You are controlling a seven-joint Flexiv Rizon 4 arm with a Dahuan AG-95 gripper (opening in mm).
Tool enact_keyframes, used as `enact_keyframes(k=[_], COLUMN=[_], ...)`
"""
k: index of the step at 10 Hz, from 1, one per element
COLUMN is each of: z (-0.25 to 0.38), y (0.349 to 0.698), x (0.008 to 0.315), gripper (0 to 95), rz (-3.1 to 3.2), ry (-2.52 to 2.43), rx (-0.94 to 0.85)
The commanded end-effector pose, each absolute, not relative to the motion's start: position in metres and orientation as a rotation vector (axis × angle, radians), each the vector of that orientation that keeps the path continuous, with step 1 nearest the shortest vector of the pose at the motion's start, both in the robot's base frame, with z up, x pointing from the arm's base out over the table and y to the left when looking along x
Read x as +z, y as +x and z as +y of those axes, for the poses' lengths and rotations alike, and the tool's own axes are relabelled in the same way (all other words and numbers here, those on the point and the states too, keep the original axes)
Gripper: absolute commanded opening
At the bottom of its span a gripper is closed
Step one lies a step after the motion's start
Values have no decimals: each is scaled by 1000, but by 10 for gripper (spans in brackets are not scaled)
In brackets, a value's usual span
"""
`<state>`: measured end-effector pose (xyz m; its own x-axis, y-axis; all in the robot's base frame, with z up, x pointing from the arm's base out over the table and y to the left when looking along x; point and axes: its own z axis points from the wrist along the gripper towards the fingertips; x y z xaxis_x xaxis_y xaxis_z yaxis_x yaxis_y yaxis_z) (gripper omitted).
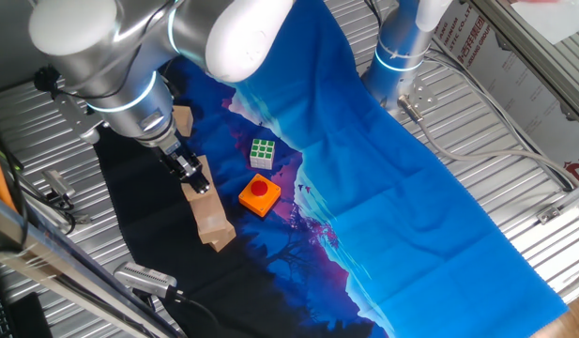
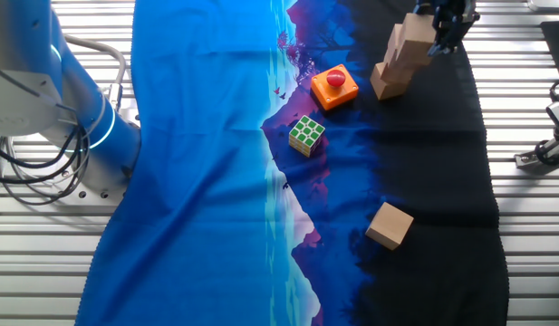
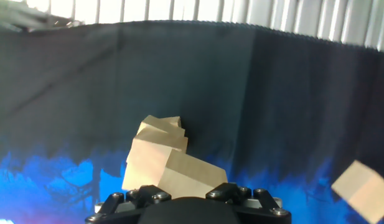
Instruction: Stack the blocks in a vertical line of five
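Pincer (image 1: 190,172) sits atop the leaning stack of blocks (image 1: 208,214) on the dark cloth (image 2: 433,181); its grip cannot be told. Orange button block (image 1: 259,195) and puzzle cube (image 1: 262,153) lie near; a spare block (image 2: 390,225) well apart.

red print on white sheet (image 1: 467,38), too small to read
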<state>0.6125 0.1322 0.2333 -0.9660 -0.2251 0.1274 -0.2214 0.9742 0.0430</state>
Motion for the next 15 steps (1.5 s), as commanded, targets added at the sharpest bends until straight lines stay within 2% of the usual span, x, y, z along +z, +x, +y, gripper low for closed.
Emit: enact_keyframes(k=[1,15], z=[137,167], y=[612,622], x=[236,226], gripper=[0,0], rz=[-2988,-2991], ry=[319,247], rx=[-31,-24])
